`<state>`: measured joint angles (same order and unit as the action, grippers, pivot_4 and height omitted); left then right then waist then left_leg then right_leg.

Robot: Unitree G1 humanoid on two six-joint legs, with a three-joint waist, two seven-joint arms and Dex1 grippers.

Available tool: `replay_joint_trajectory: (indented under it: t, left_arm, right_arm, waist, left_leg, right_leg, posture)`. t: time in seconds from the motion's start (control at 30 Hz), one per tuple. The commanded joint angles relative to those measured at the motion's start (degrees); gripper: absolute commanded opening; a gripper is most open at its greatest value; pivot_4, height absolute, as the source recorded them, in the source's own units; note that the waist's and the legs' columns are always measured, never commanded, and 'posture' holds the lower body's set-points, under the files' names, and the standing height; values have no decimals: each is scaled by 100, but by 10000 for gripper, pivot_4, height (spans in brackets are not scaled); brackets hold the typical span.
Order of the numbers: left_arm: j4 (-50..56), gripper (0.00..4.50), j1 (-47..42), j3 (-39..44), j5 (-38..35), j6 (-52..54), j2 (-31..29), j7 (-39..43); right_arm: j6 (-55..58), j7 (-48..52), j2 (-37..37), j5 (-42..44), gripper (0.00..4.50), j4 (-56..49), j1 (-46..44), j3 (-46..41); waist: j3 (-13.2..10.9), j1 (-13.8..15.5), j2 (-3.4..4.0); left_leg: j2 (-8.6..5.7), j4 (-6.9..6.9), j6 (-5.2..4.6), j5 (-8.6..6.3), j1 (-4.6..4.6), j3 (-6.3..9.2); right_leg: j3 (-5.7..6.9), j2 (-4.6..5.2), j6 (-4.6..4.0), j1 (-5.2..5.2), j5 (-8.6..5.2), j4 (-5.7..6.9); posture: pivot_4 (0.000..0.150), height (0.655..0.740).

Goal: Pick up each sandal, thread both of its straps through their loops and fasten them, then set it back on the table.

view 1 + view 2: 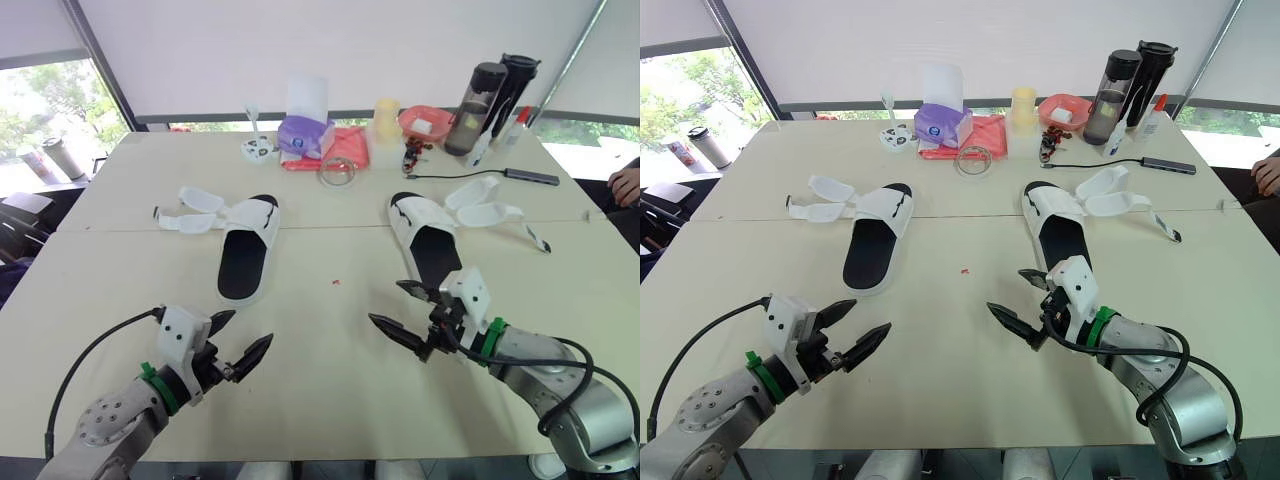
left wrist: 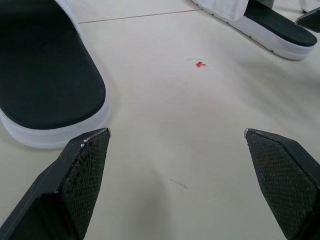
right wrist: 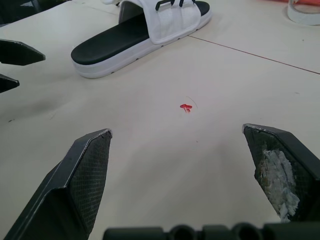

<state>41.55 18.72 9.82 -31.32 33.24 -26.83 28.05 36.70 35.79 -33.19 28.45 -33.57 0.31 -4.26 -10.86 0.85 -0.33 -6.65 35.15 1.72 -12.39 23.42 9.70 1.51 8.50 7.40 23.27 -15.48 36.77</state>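
1. Both grippers empty, jaws wide apart: left gripper (image 1: 252, 325) and right gripper (image 1: 385, 300) hover low over the table (image 1: 330, 390).
2. Flat ahead: left sandal (image 1: 245, 255) and right sandal (image 1: 430, 245), straps (image 1: 195, 215) unfastened, splayed outward.
3. Risk: floppy straps slip out of a pinch; a nudged sole slides on the smooth top.
4. Black slits are probably the loops (image 1: 267, 209); too small to confirm.

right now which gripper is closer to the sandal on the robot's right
Right. The right gripper sits at the heel of the right sandal; the left gripper is across the table, by the left sandal.
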Motion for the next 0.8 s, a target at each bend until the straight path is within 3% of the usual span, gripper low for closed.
replay_joint_trajectory:
  t: [0.03,0.8]
  left_arm:
    - [142,44620,-35,107,-59,-43,-31,-63]
    - [-38,44620,-412,114,-152,-28,-238,-38]
  right_arm:
    - [-67,-31,29,86,44774,-227,45,-22]
    - [-234,-375,231,-95,44774,-120,-56,125]
  waist:
    - [0,1,0]
    - [0,-5,0]
  left_leg:
    - [0,0,0,0,0,0]
    - [2,-1,-2,-1,0,-1]
  right_leg:
    - [0,0,0,-1,0,-1]
    - [0,-4,-3,-1,3,-6]
  posture:
    - [1500,7400]
    - [1500,7400]
